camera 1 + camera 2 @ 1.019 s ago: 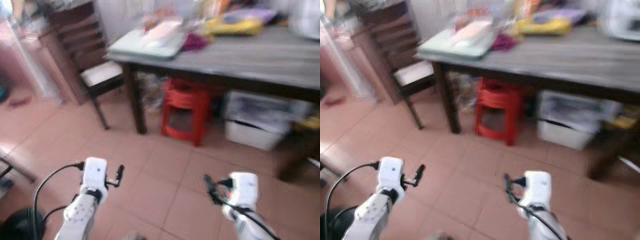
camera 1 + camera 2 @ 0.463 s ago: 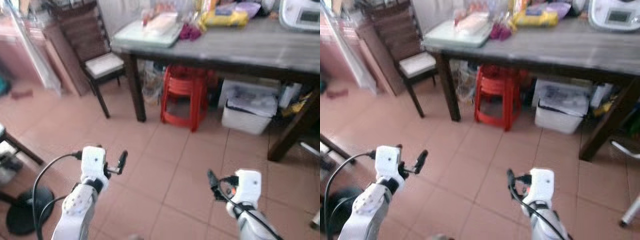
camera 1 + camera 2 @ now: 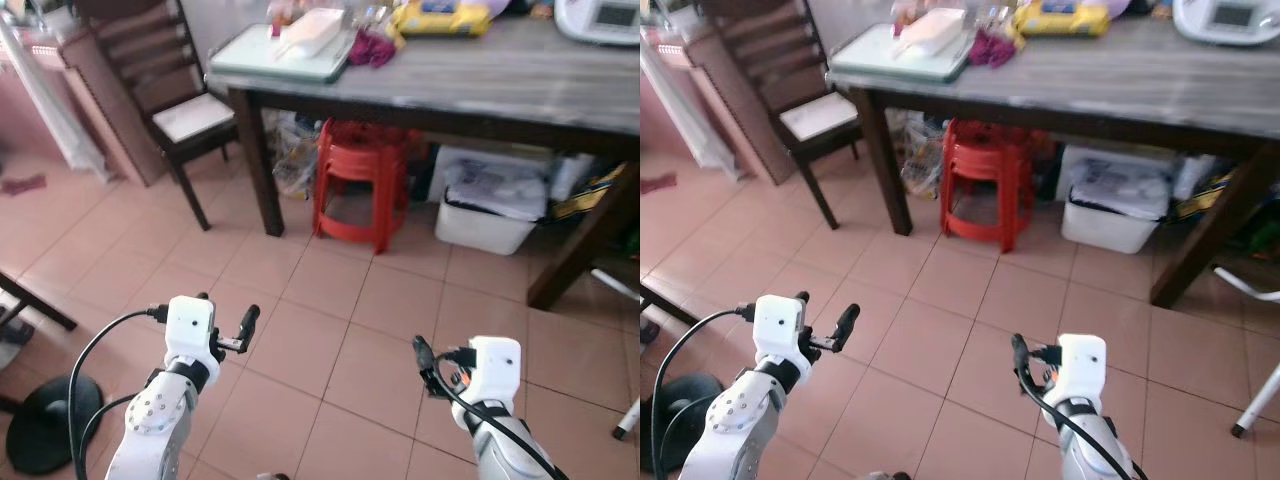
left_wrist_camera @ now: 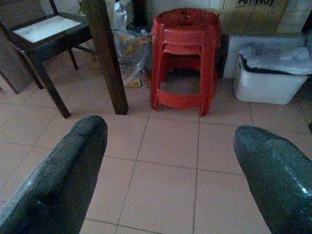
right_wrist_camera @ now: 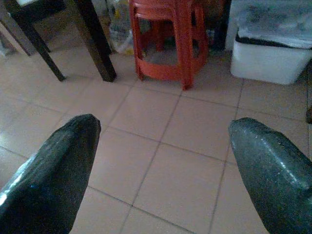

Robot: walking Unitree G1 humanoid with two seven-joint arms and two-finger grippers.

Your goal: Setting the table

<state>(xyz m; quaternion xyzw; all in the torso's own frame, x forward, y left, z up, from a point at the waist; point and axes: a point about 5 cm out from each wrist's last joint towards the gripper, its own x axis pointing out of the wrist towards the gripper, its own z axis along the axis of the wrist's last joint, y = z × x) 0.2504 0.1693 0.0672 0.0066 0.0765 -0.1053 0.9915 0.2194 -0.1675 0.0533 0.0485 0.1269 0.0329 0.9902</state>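
Both the left pincer (image 3: pixel 222 325) and right pincer (image 3: pixel 432 365) hang wide and empty at the frame's bottom, facing red stools (image 3: pixel 363 180) under the desk (image 3: pixel 520 85) stretching across the top.

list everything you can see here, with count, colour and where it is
table: 1, grey top, dark legs, far side
tray: 1, pale green, table's left corner
yellow packet: 1, on table
white appliance: 1, table's right end
stools: stacked, red, under table
bin: 1, white, under table, right of stools
chair: 1, dark, pale seat, left of table
floor: pinkish tiles
left gripper: open, over floor
right gripper: open, over floor
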